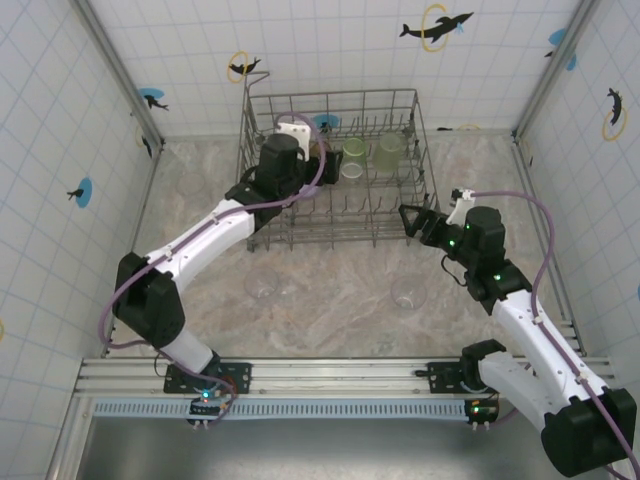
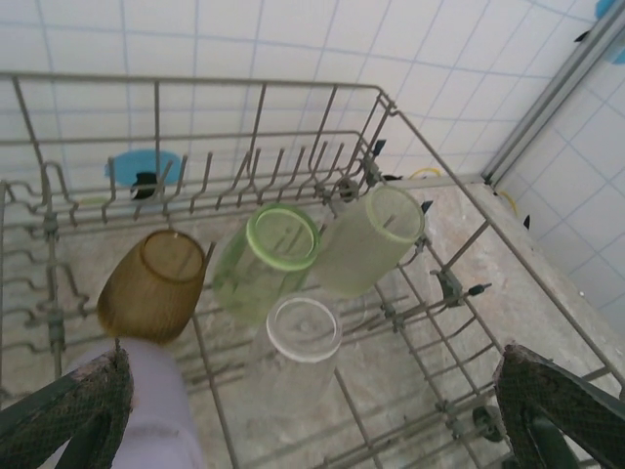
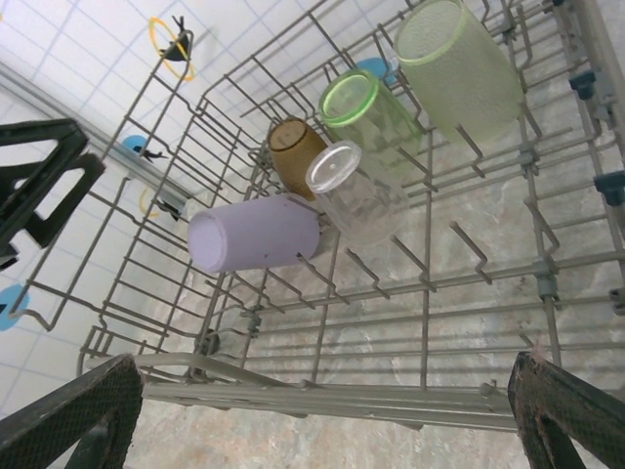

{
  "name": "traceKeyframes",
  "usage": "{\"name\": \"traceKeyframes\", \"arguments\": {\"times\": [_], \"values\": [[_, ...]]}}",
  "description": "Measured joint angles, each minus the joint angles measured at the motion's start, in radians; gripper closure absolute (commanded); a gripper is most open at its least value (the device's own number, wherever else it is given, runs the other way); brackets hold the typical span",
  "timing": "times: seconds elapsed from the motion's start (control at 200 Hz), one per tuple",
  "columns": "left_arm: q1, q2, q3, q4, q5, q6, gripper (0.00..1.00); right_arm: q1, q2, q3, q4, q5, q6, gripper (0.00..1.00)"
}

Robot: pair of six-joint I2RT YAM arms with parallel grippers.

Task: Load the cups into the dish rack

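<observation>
Clear tumbler (image 1: 408, 293), seemingly upright on the counter (image 1: 340, 272), sits just behind the released right hand (image 1: 408, 222), toward its base; the left hand (image 2: 312, 422), also released, hangs farther off over the dish rack (image 1: 330, 96).

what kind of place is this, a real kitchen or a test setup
Probably a robot test cell, not a kitchen: tiled panels with dolphin-like stickers box in a marble-look table, robot arms sit bolted to a rail, and a dish rack holds cups.
</observation>
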Motion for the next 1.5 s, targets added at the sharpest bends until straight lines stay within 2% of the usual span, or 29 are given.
{"name": "traceKeyframes", "arguments": {"times": [0.16, 0.395, 0.56, 0.791, 1.186, 1.396, 1.496], "values": [[-0.021, -0.104, -0.117, -0.023, -0.025, -0.087, 0.03, -0.006, 0.001, 0.028, -0.094, 0.035, -0.034, 0.01], [-0.115, -0.212, -0.222, -0.056, -0.075, -0.149, 0.02, -0.013, 0.001, 0.087, -0.154, 0.068, -0.064, 0.01], [-0.213, -0.238, -0.258, -0.087, -0.157, -0.167, 0.02, -0.013, 0.001, 0.087, -0.201, 0.092, -0.073, 0.01], [-0.322, -0.240, -0.279, -0.090, -0.183, -0.188, 0.03, -0.013, -0.001, 0.088, -0.240, 0.142, -0.079, 0.01], [-0.457, -0.148, -0.304, -0.105, -0.113, -0.213, 0.03, -0.019, -0.014, 0.087, -0.254, 0.161, -0.078, 0.01], [-0.471, -0.124, -0.304, -0.107, -0.087, -0.212, 0.03, -0.019, -0.026, 0.087, -0.263, 0.165, -0.077, 0.01], [-0.472, -0.103, -0.304, -0.109, -0.068, -0.216, 0.06, -0.019, -0.041, 0.087, -0.265, 0.170, -0.077, 0.01]]}}
